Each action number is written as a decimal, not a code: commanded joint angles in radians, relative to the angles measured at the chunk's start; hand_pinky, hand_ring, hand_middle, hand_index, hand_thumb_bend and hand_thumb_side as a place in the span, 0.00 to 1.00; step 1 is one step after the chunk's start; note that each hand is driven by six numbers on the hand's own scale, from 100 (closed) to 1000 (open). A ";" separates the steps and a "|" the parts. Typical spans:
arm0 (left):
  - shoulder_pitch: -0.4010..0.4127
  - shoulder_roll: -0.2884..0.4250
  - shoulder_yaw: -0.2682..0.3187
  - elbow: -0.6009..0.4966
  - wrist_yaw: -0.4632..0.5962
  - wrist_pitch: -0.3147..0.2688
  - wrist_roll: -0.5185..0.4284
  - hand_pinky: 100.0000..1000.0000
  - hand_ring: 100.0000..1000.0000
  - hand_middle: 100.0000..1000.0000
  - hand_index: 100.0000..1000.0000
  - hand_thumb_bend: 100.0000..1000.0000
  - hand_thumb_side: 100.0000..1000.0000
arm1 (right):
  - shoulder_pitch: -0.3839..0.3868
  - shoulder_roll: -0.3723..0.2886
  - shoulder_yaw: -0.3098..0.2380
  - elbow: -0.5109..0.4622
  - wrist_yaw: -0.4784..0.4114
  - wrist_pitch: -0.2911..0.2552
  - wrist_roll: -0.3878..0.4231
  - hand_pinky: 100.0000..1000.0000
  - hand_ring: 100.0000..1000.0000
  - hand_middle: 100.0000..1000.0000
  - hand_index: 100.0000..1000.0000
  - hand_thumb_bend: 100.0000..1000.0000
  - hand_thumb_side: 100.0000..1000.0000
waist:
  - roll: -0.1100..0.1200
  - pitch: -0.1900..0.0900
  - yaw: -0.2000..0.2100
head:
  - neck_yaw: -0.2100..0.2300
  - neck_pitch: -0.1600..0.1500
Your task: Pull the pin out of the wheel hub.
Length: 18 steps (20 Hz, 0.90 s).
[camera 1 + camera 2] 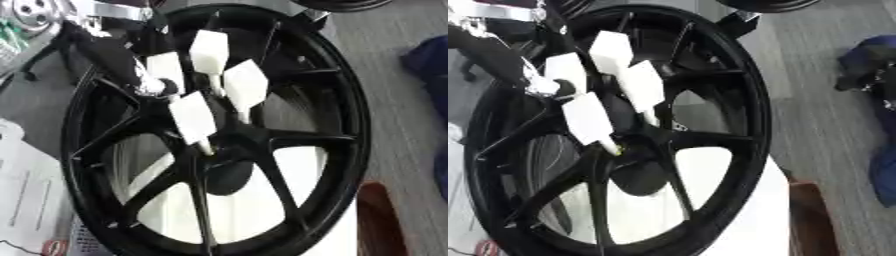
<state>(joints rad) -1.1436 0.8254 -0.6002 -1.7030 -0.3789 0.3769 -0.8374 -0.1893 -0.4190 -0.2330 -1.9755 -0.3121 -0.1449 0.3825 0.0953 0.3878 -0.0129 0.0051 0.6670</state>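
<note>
Hub centre crowded: white cube-headed pins around it; black spoked wheel (346, 130), gaps between spokes open below.

- Wheel hub (289, 135): black, smooth, semi-glossy finish, metal by the look.
- Robot hand (210, 85): finger black, shiny silver near the tip; arm behind it black with silver metal parts.
- Table (737, 210): white, smooth top seen through the spokes.
- Floor (815, 55): grey, matt, fine-textured like carpet.
- Blue item (429, 60): soft, cloth-like.
</note>
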 commanded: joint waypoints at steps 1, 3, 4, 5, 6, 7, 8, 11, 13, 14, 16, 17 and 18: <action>-0.021 0.016 0.016 -0.006 -0.003 0.076 -0.070 0.70 0.63 0.45 0.61 0.24 0.21 | -0.005 -0.022 -0.002 -0.025 -0.002 -0.001 -0.001 0.77 0.61 0.59 0.78 0.00 0.52 | -0.007 -0.023 0.000 | 0.004 0.002; -0.020 0.015 0.012 -0.002 -0.009 0.071 -0.070 0.69 0.60 0.41 0.55 0.22 0.10 | -0.005 -0.022 -0.002 -0.025 -0.003 -0.001 -0.002 0.77 0.61 0.59 0.78 0.00 0.52 | -0.007 -0.023 0.000 | 0.005 0.002; -0.019 0.014 0.010 0.000 -0.012 0.068 -0.070 0.68 0.59 0.40 0.54 0.22 0.09 | -0.005 -0.022 -0.002 -0.025 -0.003 -0.001 -0.002 0.77 0.61 0.59 0.78 0.00 0.53 | -0.007 -0.023 0.000 | 0.005 0.002; -0.019 0.014 0.009 0.002 -0.017 0.065 -0.070 0.68 0.57 0.35 0.49 0.22 0.01 | -0.005 -0.022 -0.002 -0.025 -0.003 -0.001 -0.002 0.77 0.61 0.59 0.78 0.00 0.53 | -0.007 -0.023 0.000 | 0.005 0.002; -0.019 0.014 0.009 0.004 -0.021 0.062 -0.070 0.67 0.56 0.32 0.45 0.21 0.00 | -0.005 -0.022 -0.002 -0.025 -0.003 -0.001 -0.003 0.77 0.61 0.59 0.78 0.00 0.53 | -0.007 -0.023 0.000 | 0.004 0.002; -0.019 0.015 0.011 0.003 -0.027 0.060 -0.070 0.67 0.54 0.30 0.43 0.20 0.00 | -0.005 -0.022 -0.002 -0.025 -0.003 -0.001 -0.004 0.77 0.61 0.59 0.78 0.00 0.53 | -0.007 -0.023 0.000 | 0.004 0.003; -0.018 0.015 0.014 0.001 -0.033 0.059 -0.070 0.66 0.54 0.30 0.42 0.20 0.00 | -0.004 -0.022 -0.002 -0.025 -0.004 -0.001 -0.004 0.77 0.61 0.59 0.78 0.00 0.53 | -0.007 -0.023 0.000 | 0.004 0.003; -0.015 0.023 0.040 -0.021 -0.042 0.059 -0.065 0.66 0.52 0.25 0.37 0.19 0.00 | -0.004 -0.022 -0.002 -0.025 -0.003 -0.001 -0.005 0.77 0.61 0.59 0.78 0.00 0.53 | -0.007 -0.023 0.002 | 0.002 0.005; -0.010 0.032 0.065 -0.046 -0.042 0.064 -0.049 0.65 0.51 0.24 0.36 0.18 0.00 | -0.004 -0.022 -0.002 -0.025 -0.002 -0.001 -0.005 0.77 0.61 0.59 0.78 0.00 0.53 | -0.007 -0.022 0.003 | 0.001 0.005; -0.008 0.037 0.078 -0.060 -0.041 0.066 -0.038 0.65 0.51 0.24 0.35 0.18 0.00 | -0.003 -0.022 -0.002 -0.025 -0.002 -0.001 -0.005 0.77 0.61 0.59 0.78 0.00 0.53 | -0.007 -0.022 0.004 | 0.001 0.005; -0.004 0.048 0.107 -0.088 -0.038 0.069 -0.019 0.65 0.50 0.22 0.34 0.17 0.00 | -0.002 -0.022 -0.002 -0.025 -0.002 -0.001 -0.006 0.77 0.61 0.58 0.78 0.00 0.53 | -0.007 -0.022 0.006 | -0.001 0.005; -0.005 0.051 0.124 -0.101 -0.035 0.070 -0.007 0.65 0.49 0.20 0.32 0.15 0.00 | -0.001 -0.023 -0.002 -0.025 -0.001 0.000 -0.006 0.77 0.61 0.59 0.78 0.00 0.53 | -0.008 -0.023 0.007 | -0.002 0.005; -0.008 0.053 0.144 -0.113 -0.030 0.073 0.008 0.65 0.49 0.20 0.32 0.14 0.00 | 0.000 -0.023 -0.002 -0.025 0.001 0.000 -0.006 0.77 0.61 0.59 0.78 0.00 0.53 | -0.008 -0.023 0.008 | -0.002 0.005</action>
<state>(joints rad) -1.1331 0.8420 -0.4983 -1.7913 -0.4127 0.4175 -0.8166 -0.1848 -0.4190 -0.2330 -1.9755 -0.3119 -0.1447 0.3809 0.0936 0.3879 -0.0047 0.0058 0.6741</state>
